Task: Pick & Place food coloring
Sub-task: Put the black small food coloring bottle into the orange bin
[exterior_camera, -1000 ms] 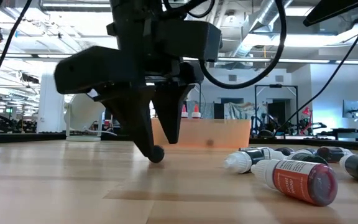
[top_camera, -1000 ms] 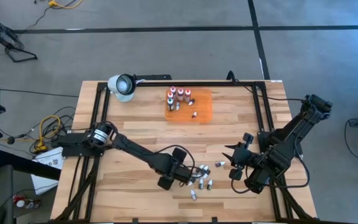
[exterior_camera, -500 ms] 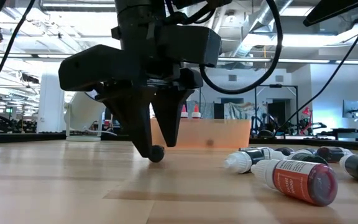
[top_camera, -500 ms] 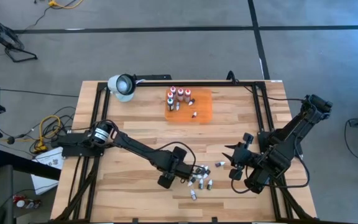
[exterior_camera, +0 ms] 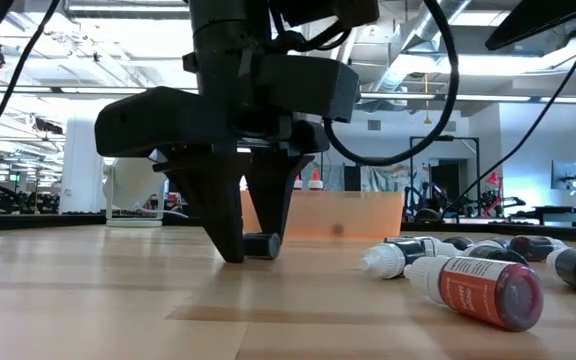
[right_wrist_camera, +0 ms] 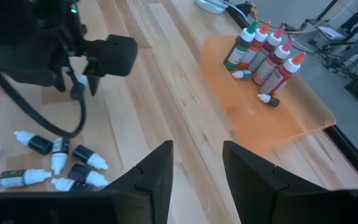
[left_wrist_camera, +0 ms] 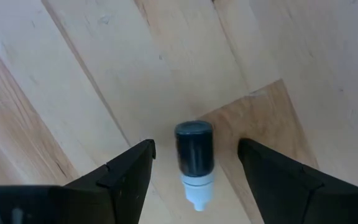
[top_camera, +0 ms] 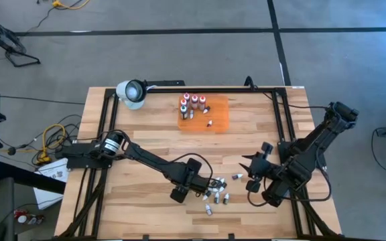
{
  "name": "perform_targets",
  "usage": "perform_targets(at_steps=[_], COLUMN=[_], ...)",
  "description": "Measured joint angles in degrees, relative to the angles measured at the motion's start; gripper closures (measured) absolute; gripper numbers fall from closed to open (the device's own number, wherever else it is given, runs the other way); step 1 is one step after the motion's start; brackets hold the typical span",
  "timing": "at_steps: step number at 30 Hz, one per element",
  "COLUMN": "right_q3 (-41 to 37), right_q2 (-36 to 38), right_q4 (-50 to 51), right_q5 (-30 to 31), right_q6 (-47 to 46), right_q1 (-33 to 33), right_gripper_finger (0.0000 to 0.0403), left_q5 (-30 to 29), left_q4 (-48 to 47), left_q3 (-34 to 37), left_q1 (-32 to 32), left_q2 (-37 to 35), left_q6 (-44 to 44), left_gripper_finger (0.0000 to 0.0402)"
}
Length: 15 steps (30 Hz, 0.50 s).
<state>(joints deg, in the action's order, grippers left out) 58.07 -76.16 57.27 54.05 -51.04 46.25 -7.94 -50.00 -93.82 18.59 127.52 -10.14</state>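
The left arm is reaching from the table's nine o'clock edge toward the lower middle of the wooden table (top_camera: 146, 134), its wrist bent so the left gripper (top_camera: 194, 187) is pointing straight down at the boards. Its jaws are standing wide, one finger (left_wrist_camera: 126, 171) on each side of a small dark bottle (left_wrist_camera: 194, 155) with a white tip that is lying flat on the wood; neither finger is touching it. In the low view the fingertips are sitting right at the table surface with the little bottle (exterior_camera: 260, 245) between them.

The right arm is waiting at about four o'clock, folded back over the table's edge, with the right gripper (top_camera: 254, 175) pointing toward the centre. Its jaws are partly parted and holding nothing.

A loose heap of small bottles (top_camera: 218, 191) is lying just beside the left gripper at its three to five o'clock side, dark ones with white tips; in the low view a red-labelled bottle (exterior_camera: 478, 290) is lying on its side nearest the camera. At twelve o'clock an orange mat (top_camera: 206, 114) is carrying a group of taller red, green and orange bottles (top_camera: 191, 104) standing upright, with a couple of tiny ones lying next to them. A white round lamp (top_camera: 132, 92) is sitting at about eleven o'clock.

Compared with a second ago, the left gripper has sunk lower: its fingertips were hovering with the bottle near one tip, and now they are straddling it at table level. The right arm has not moved.
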Motion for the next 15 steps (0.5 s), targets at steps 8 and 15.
perform_targets(at_steps=[8,15], right_q3=[-0.31,-0.31], right_q2=[0.0,0.0], right_q4=[0.09,0.09], right_q5=[-0.23,-0.6], right_q6=[0.04,0.08], right_q1=[-2.04,-2.15], right_gripper_finger=[0.027,0.0269], left_q5=[0.16,0.52], left_q4=[-0.39,-0.39], left_q3=[0.07,0.15], left_q1=[0.04,0.13], left_q2=[0.0,0.02], left_q6=[2.5,2.52], left_gripper_finger=[0.0192,0.0266])
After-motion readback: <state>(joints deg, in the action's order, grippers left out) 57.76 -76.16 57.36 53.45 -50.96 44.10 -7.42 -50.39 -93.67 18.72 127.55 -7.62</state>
